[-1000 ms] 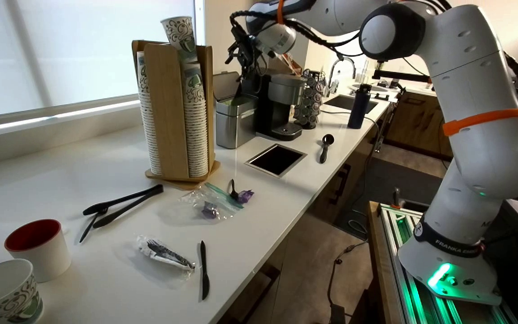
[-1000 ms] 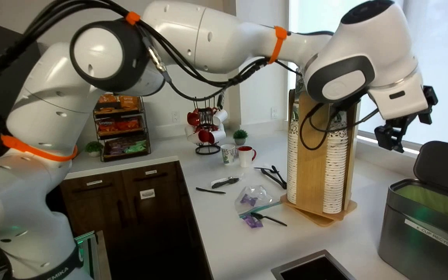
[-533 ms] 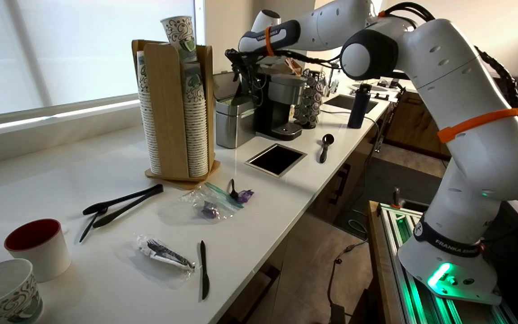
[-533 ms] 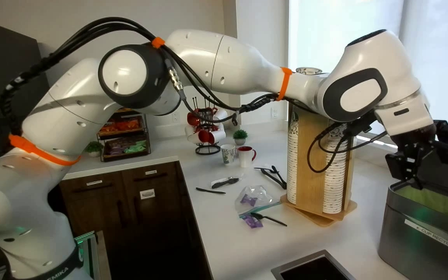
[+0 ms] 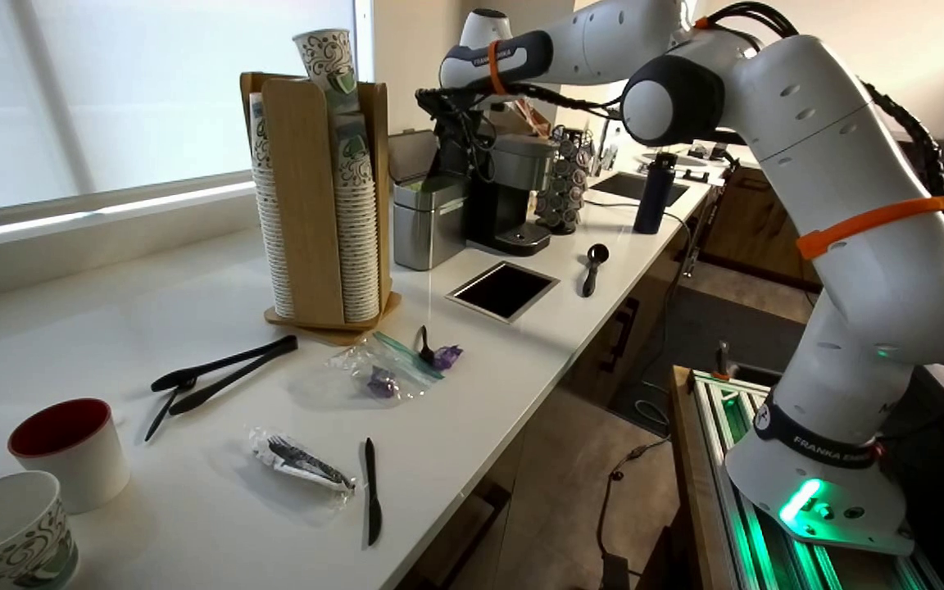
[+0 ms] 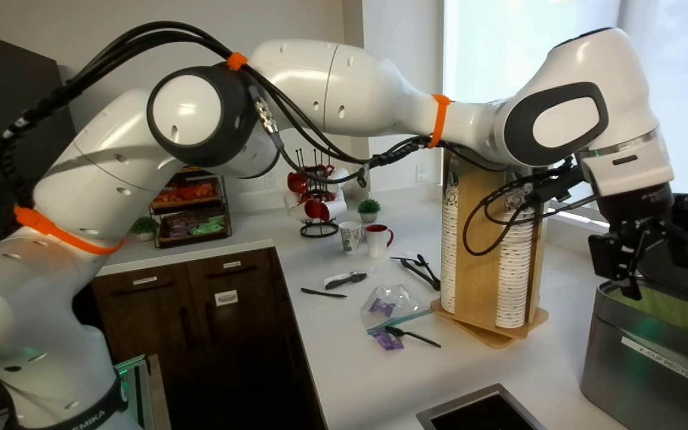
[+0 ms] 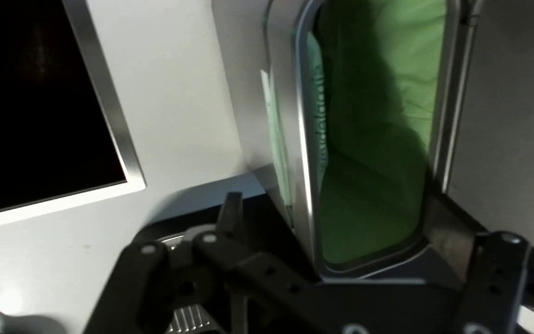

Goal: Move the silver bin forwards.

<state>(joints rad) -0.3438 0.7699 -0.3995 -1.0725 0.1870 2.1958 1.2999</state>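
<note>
The silver bin [image 5: 419, 238] stands upright on the white counter, between the wooden cup rack and the black coffee machine. It also shows in an exterior view [image 6: 636, 364], cut by the frame edge, with a K-cup recycle label. Its lid [image 7: 508, 116] is tipped open and a green liner [image 7: 378, 195] lines the inside. My gripper [image 6: 656, 275] is open and points down just over the bin's top. In the wrist view its fingers stand wide apart, one on each side of the bin's coffee-machine end. I cannot tell whether a finger touches the rim.
The cup rack [image 5: 304, 205] stands close to the bin. The coffee machine [image 5: 513, 180] stands on its other side, with a pod carousel [image 5: 562, 184] beyond. A square counter opening [image 7: 104, 93] lies in front. A black scoop [image 5: 591, 270] and dark bottle [image 5: 655, 197] stand near the counter edge.
The arm has come down and my gripper has lowered to the bin's top. In the last half second the wrist has turned to point more straight down. The bin has not moved.
</note>
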